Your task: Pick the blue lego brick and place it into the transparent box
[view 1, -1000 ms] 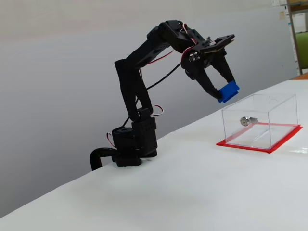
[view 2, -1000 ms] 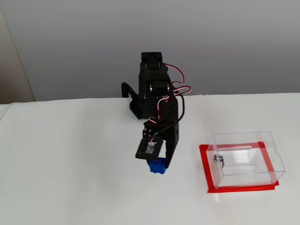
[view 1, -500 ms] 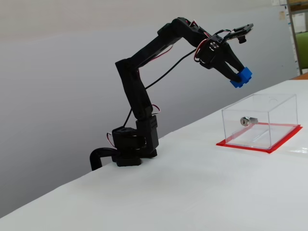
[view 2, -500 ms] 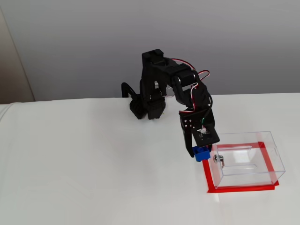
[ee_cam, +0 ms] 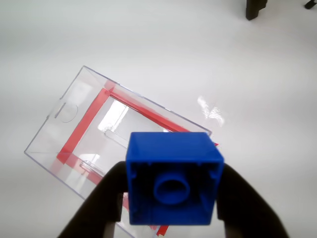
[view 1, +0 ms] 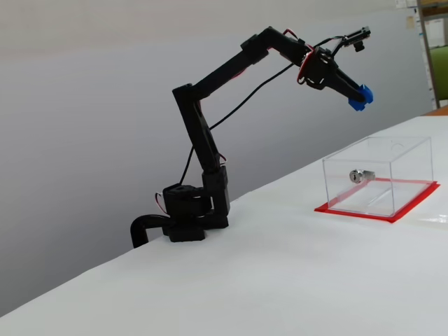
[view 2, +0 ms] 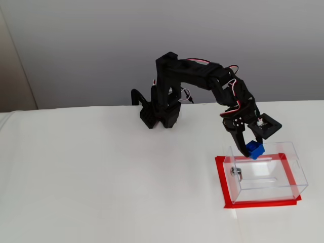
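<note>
While the gripper (ee_cam: 171, 198) fills the bottom of the wrist view, its 2 black fingers (ee_cam: 101, 203) squeeze the blue lego brick (ee_cam: 172, 177) from both sides, and the hollow side of the brick faces the camera. Just behind it, lower down, sits the transparent box (ee_cam: 94, 129) with its red base, on the white table (ee_cam: 198, 54). In a fixed view the brick (view 1: 360, 96) hangs high in the air above the box (view 1: 381, 178). A small silver lock (view 1: 358, 175) sits on 1 wall of the box.
</note>
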Action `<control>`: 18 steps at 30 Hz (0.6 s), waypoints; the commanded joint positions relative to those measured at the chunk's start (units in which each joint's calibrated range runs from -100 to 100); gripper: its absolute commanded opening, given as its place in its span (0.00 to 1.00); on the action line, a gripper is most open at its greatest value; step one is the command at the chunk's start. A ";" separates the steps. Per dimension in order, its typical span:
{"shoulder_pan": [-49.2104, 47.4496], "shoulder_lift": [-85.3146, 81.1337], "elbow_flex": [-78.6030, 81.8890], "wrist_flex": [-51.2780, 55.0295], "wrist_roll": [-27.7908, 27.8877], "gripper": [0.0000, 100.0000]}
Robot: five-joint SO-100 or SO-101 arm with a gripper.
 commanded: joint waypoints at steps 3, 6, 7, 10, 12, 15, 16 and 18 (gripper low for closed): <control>-4.21 1.66 -2.83 -1.77 -0.29 0.15; -6.13 3.53 -2.47 -4.29 -0.29 0.15; -6.50 4.12 -2.47 -4.82 -0.29 0.15; -7.46 6.08 -2.56 -5.77 -0.50 0.15; -7.98 7.26 -2.65 -5.77 -0.55 0.15; -8.43 9.05 -2.47 -5.77 -0.55 0.15; -8.65 9.64 -2.47 -5.77 -0.55 0.15; -8.80 10.74 -2.92 -5.77 -0.55 0.15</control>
